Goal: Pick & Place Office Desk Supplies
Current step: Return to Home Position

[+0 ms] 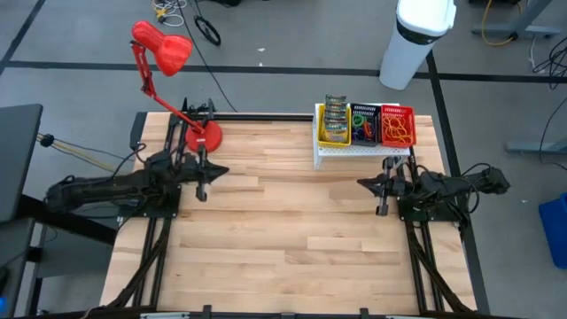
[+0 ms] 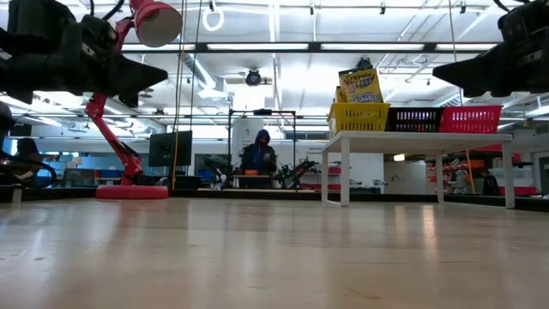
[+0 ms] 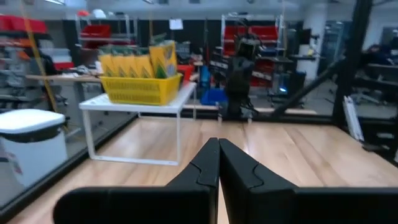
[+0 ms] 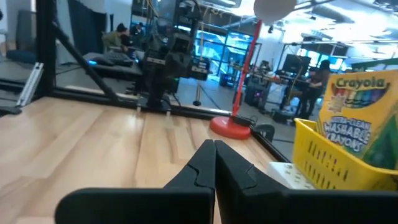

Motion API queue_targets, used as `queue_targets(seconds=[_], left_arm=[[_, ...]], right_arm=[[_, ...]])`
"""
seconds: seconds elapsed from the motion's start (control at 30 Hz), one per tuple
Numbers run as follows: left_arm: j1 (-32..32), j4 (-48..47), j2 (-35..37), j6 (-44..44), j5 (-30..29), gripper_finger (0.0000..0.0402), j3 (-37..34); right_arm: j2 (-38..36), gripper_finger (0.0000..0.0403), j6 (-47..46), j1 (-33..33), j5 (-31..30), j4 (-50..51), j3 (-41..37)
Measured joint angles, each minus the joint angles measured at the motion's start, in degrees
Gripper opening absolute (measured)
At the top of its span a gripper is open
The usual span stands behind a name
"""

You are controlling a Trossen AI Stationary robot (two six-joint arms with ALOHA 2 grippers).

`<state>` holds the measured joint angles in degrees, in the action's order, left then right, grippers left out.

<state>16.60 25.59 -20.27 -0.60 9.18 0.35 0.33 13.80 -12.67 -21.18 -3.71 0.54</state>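
Your left tool (image 1: pixel 220 171) hangs over the left part of the tabletop (image 1: pixel 283 239), just in front of the base (image 1: pixel 205 137) of the red lamp (image 1: pixel 164 49), and points toward the middle. Its own camera shows its two dark fingers (image 3: pixel 202 171) pressed flat together with nothing between them. Your right tool (image 1: pixel 362 183) hangs over the right part, pointing back toward the left one. Its fingers (image 4: pixel 199 168) are likewise closed tight on nothing. From table height you can see both arms riding well above the wood, touching nothing.

All the supplies sit on the white shelf (image 1: pixel 359 151), which stands at the tabletop's far edge, right of centre. Three bins stand side by side on it:
- The yellow bin (image 1: pixel 333 136) is at the left end, with the crayon boxes (image 1: pixel 335 111) upright inside.
- The black bin (image 1: pixel 366 113) is in the middle, holding the coloured loops (image 1: pixel 363 130).
- The red bin (image 1: pixel 396 113) is at the right end, holding the orange rubber bands (image 1: pixel 399 133).

Your right tool is near the shelf, just on the near side of its front edge and apart from it, roughly in line with the black bin. Your left tool is well apart from the shelf, with bare wood between them. Its camera looks across that wood at the yellow bin's end of the shelf.
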Motion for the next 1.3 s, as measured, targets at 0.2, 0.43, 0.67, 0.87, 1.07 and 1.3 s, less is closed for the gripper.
queue_targets(seconds=[0.2,0.43,0.67,0.87,1.07,1.3], left_arm=[[-2.49,-3.92,7.49,0.08,-7.18,0.0009,0.01],[-7.06,-19.14,20.29,-1.18,-14.95,0.0009,-0.02],[-7.89,-19.52,20.17,0.2,-14.33,0.0009,-0.02],[-7.89,-18.95,19.76,3.59,-6.45,0.0009,-0.02],[-8.0,-18.92,19.78,8.21,-4.56,0.0009,-0.02],[-8.0,-18.93,19.78,11.79,-4.58,0.0009,-0.02]], right_arm=[[-0.01,0.0002,-0.33,0.0,-3.7,-0.3,-0.02],[0.01,0.0002,-1.95,0.0,-6.86,-0.46,-0.02],[0.19,0.0002,-5.65,2.15,-7.92,-0.56,-0.02],[0.69,0.0003,-9.31,6.75,-9.02,-0.63,-0.02],[0.68,0.0003,-10.95,7.78,-10.33,-0.64,-0.02],[0.66,0.0003,-10.56,7.82,-10.32,-0.65,-0.02]])
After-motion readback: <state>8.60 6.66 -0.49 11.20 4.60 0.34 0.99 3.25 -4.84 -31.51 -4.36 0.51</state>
